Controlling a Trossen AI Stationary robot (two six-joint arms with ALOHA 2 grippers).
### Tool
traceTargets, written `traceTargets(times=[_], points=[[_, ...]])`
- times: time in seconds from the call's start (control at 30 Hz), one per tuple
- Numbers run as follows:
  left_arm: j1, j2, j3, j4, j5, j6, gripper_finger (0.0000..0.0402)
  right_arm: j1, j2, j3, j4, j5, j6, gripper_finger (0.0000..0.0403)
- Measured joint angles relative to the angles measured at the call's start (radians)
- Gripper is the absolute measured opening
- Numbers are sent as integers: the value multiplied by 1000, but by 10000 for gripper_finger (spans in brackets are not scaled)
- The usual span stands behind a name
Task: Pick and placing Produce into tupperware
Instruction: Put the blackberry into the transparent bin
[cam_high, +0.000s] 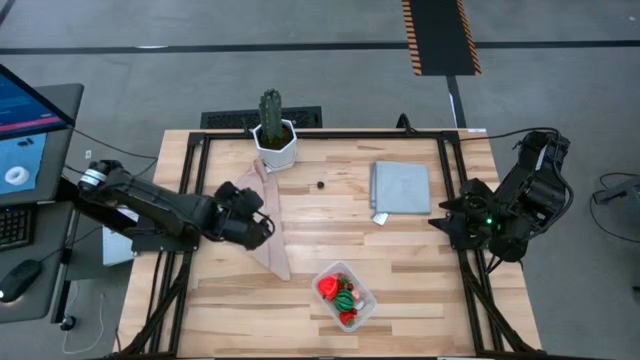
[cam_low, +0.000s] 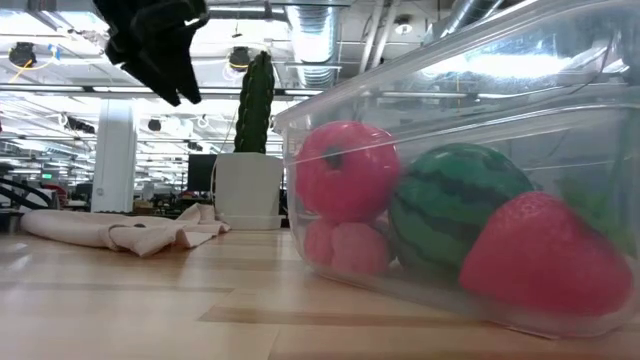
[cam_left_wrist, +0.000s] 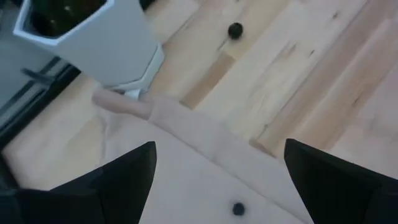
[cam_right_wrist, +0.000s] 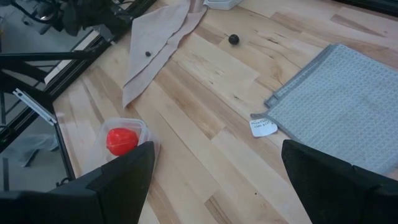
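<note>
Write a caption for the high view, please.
Clear plastic container holding red and green toy produce; one small dark berry remains on the wooden table.

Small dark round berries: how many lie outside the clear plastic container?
2. One dark berry lies on the bare wooden table; the other dark berry sits on the beige cloth. More may be hidden.

This is a robotics lab in a big open-plan industrial hall: exposed ceiling ducts (cam_low: 320, 40) and strip lights overhead, a grey concrete floor with hazard-striped tape (cam_high: 440, 35), a monitor (cam_high: 25, 130) beside the wooden counter (cam_high: 330, 250).
</note>
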Motion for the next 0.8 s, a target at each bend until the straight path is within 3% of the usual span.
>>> traceTargets(times=[0.23, 0.47, 0.8], points=[[-44, 8, -45, -80, 2, -84, 342, 0, 0, 0, 0, 0, 0, 372], [-36, 9, -229, -25, 132, -198, 342, 0, 0, 0, 0, 0, 0, 372], [-36, 9, -427, 368, 243, -169, 342, 0, 0, 0, 0, 0, 0, 372]])
